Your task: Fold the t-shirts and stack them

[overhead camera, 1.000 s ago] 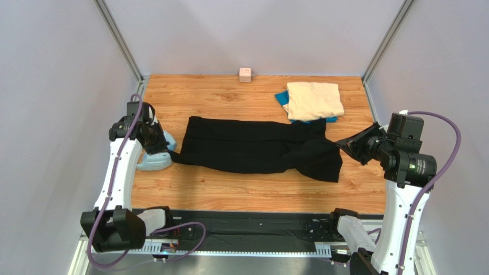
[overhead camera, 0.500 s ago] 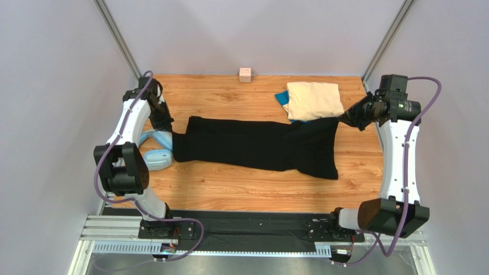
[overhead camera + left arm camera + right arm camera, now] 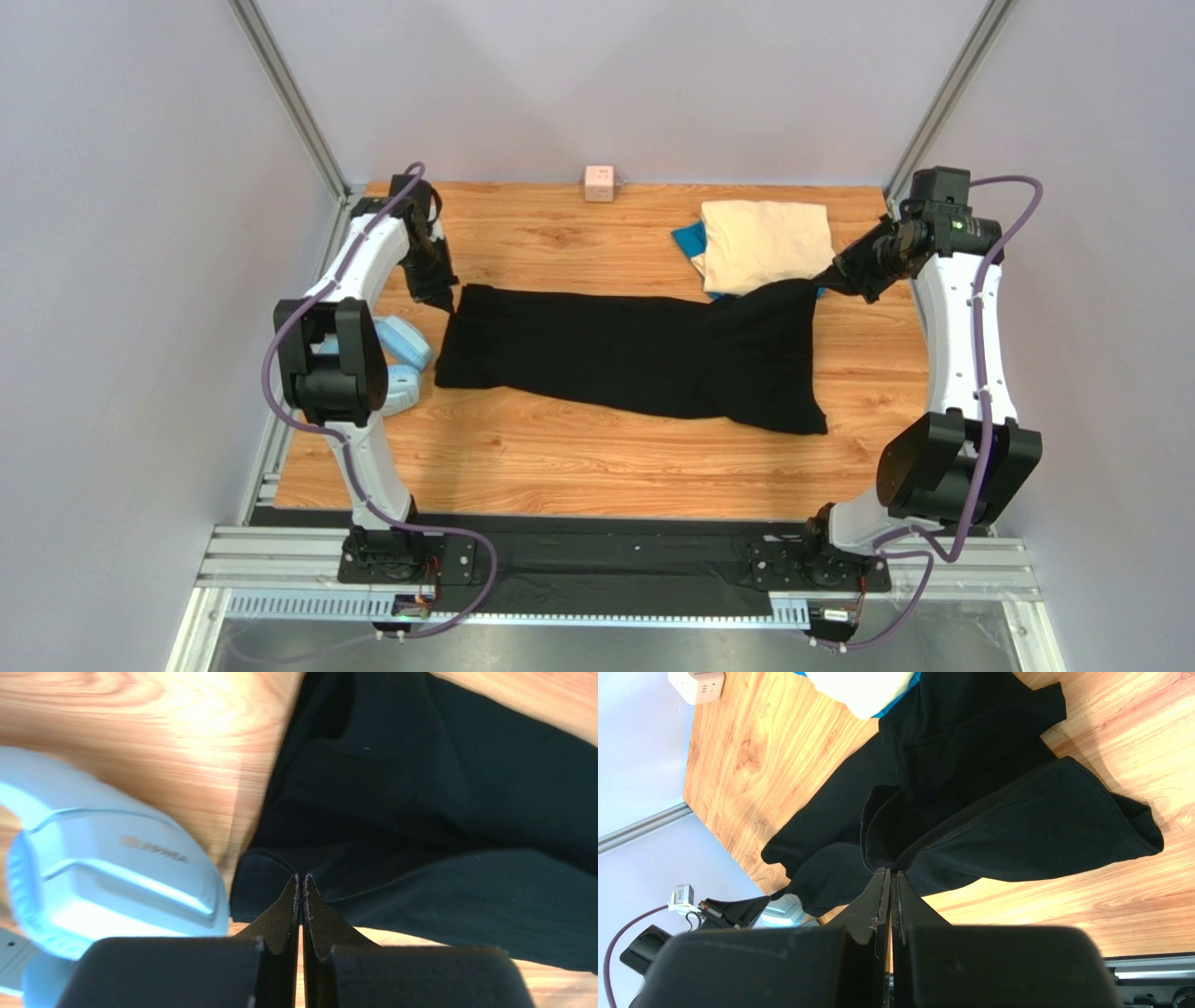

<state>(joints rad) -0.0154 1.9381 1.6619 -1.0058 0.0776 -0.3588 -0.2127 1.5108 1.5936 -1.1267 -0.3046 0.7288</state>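
Black cloth t-shirt [image 3: 631, 350] lies spread across the middle of the wooden table [image 3: 561, 462]. We see the left gripper [image 3: 441, 297] pinched on its 10 o'clock corner, the right gripper [image 3: 828, 284] pinched on its 2 o'clock corner, beside the cream-beige t-shirt [image 3: 765, 245].

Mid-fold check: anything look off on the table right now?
The black t-shirt lies uneven: its right end is bunched and flared, its far corner against the cream-and-blue stack. A light-blue headset sits just beside its left end.
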